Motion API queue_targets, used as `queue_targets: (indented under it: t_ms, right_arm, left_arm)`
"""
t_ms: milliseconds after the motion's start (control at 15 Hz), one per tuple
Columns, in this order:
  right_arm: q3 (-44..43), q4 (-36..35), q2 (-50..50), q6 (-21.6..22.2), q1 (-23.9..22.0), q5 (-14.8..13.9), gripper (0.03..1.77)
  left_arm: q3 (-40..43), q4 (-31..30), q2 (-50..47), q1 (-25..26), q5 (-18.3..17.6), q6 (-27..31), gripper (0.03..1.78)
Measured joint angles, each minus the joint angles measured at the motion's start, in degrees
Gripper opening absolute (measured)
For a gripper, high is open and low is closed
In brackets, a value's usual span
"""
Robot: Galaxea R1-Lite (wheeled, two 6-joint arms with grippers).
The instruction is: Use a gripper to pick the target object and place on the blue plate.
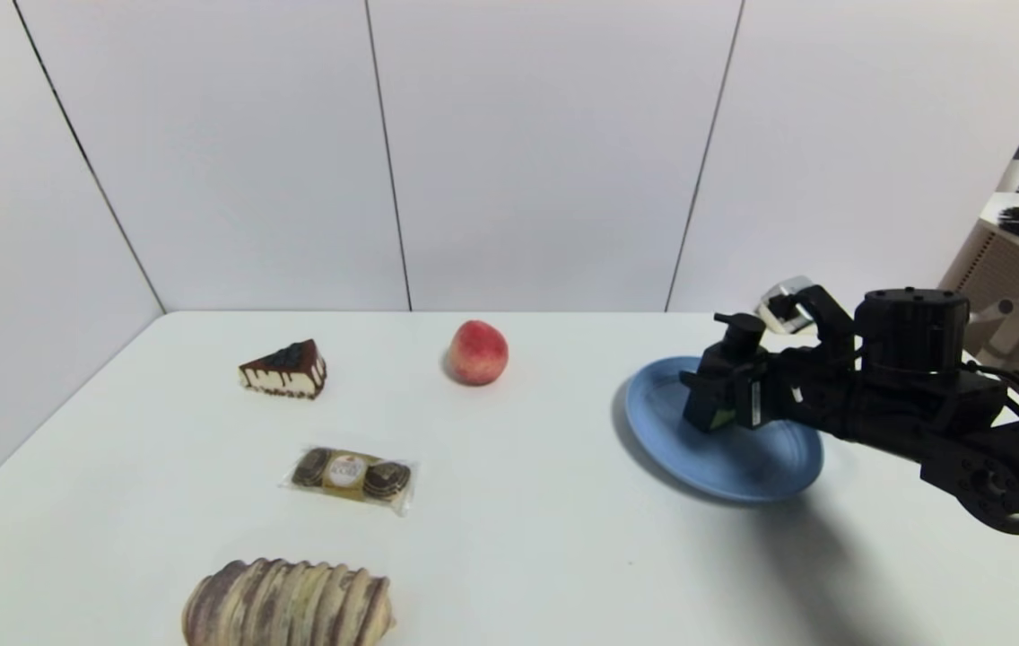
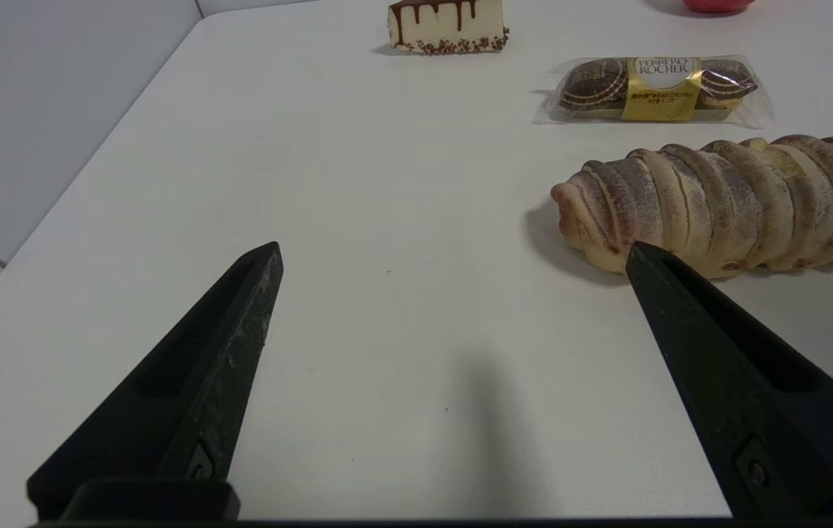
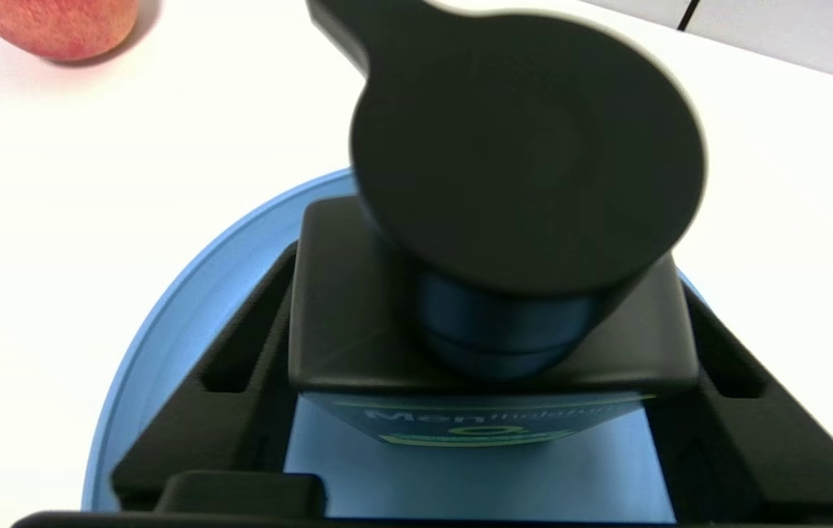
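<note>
Table (image 1: 518, 538) comes first, big and white. On its right side sits the blue plate (image 1: 743, 467). Over the plate hangs the right gripper (image 1: 725, 399), clenched tight around the black pump bottle (image 1: 734, 359), which stands upright between its fingers (image 3: 218, 367). The left gripper (image 2: 453, 264) rests spread wide above the table near the long bread (image 2: 732, 202). A peach (image 1: 478, 353) sits further back.

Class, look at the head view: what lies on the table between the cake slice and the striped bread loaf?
The chocolate packet lies between the cake slice and the striped bread loaf, apart from both; the head view shows this.
</note>
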Motion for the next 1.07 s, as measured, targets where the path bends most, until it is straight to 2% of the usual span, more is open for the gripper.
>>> queue_targets:
  t_ms: [533, 1067]
  right_arm:
    - [1.5, 0.8, -3.7, -0.2, -0.3, -0.3, 1.58]
    - [12.6, 1.2, -21.8, 0.2, -2.4, -0.7, 1.66]
  left_arm:
    - [0.0, 0.0, 0.0, 0.0, 0.0, 0.0, 1.69]
    - [0.0, 0.0, 0.0, 0.0, 0.0, 0.0, 1.69]
